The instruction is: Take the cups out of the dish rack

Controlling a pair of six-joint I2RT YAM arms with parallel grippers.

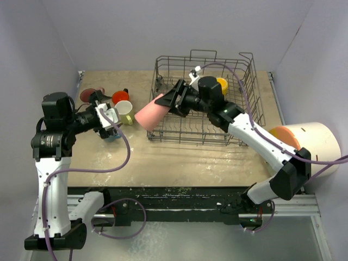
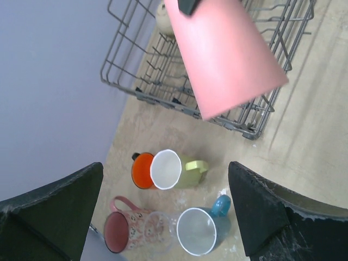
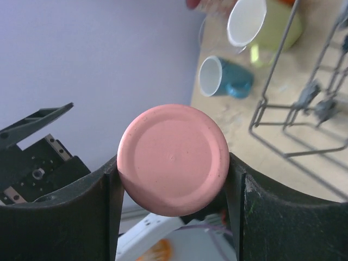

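Note:
My right gripper (image 1: pixel 173 100) (image 3: pixel 173 171) is shut on the base of the pink tumbler (image 1: pixel 152 114) (image 3: pixel 173 160). It holds the tumbler tilted in the air over the left end of the dish rack (image 1: pixel 187 142) (image 2: pixel 141 65), mouth toward the left. A yellow cup (image 1: pixel 222 84) and a beige cup (image 2: pixel 163 16) sit in the rack. On the table left of it stand an orange cup (image 2: pixel 143 171), a pale green mug (image 2: pixel 174 169), a pink mug (image 2: pixel 122 231), a clear glass (image 2: pixel 157 231) and a blue mug (image 2: pixel 201 228). My left gripper (image 1: pixel 111 122) (image 2: pixel 163 212) hangs open above them, holding nothing.
A big white cylinder with an orange end (image 1: pixel 304 144) lies at the right edge of the table beside the right arm. Grey walls close in the left, back and right sides. Bare tabletop (image 1: pixel 179 163) lies in front of the rack.

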